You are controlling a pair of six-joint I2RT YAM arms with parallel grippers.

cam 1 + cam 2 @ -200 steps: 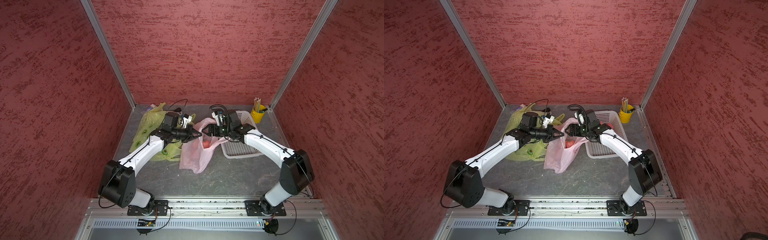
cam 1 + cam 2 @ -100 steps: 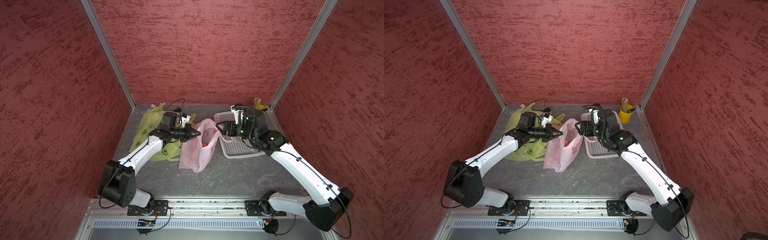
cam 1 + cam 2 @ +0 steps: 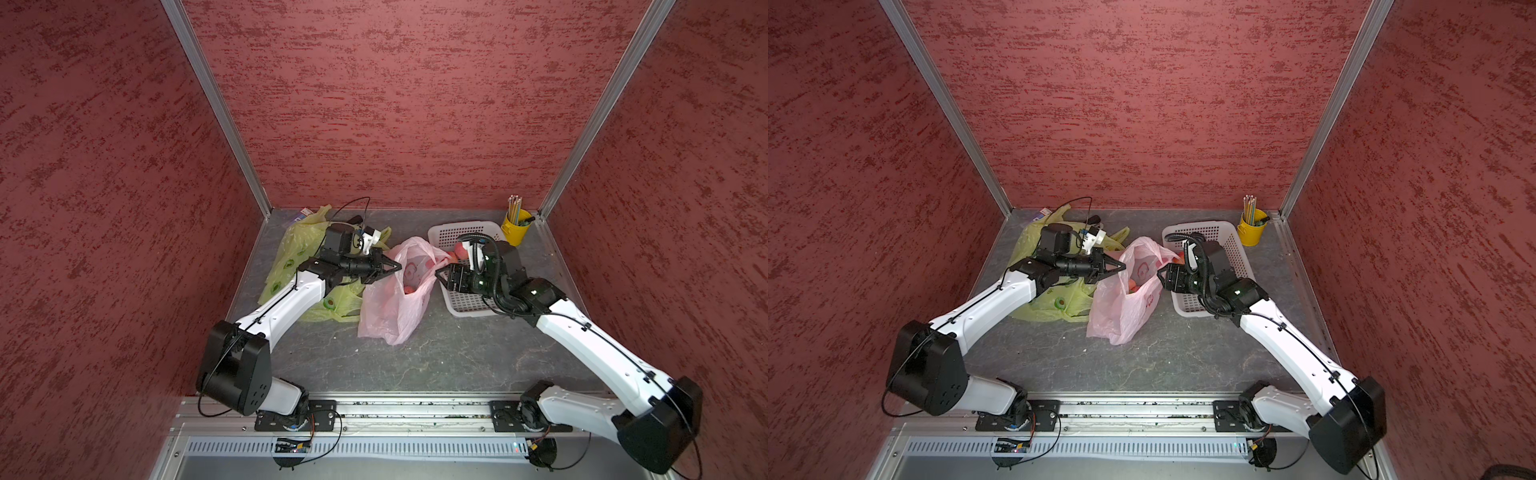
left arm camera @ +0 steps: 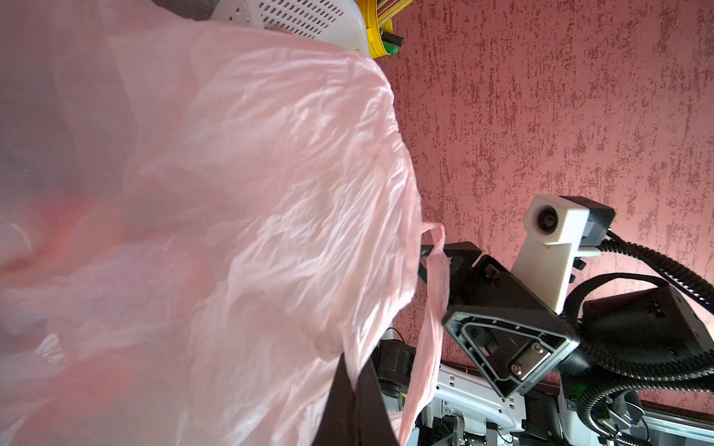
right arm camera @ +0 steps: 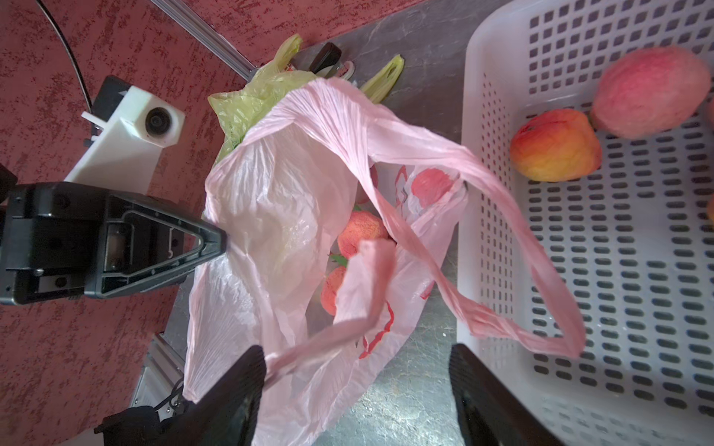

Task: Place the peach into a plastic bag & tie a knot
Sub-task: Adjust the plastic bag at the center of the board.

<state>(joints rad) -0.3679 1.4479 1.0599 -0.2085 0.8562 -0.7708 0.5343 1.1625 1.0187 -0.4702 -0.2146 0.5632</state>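
Left gripper (image 3: 397,266): closed tight on the rim of the bag (image 3: 390,316), pinching the film at one side of the mouth and holding that side up
Right gripper (image 3: 438,274): jaws wide apart, gripping nothing; it faces the left gripper across the bag mouth
Right fingers (image 5: 247,386): one handle (image 4: 436,278) lies draped against one finger, not pinched
Bag: pink and thin, mouth open between the two grippers, bottom resting on the table (image 3: 436,365) below them
Other handle (image 5: 479,318): long loop hanging over the basket rim, near the right gripper's free finger
Peaches in bag (image 5: 361,231): two seen through the mouth, low in the bag, below and between both grippers
Peaches in basket (image 5: 556,144): two in plain sight, past the right gripper, apart from its fingers
Basket (image 3: 465,232): white, under and behind the right gripper, just beside the bag
Green bags (image 3: 291,257): crumpled beneath and behind the left gripper
Cup (image 3: 513,232): yellow, holding pencils, beyond the basket, well apart from both grippers
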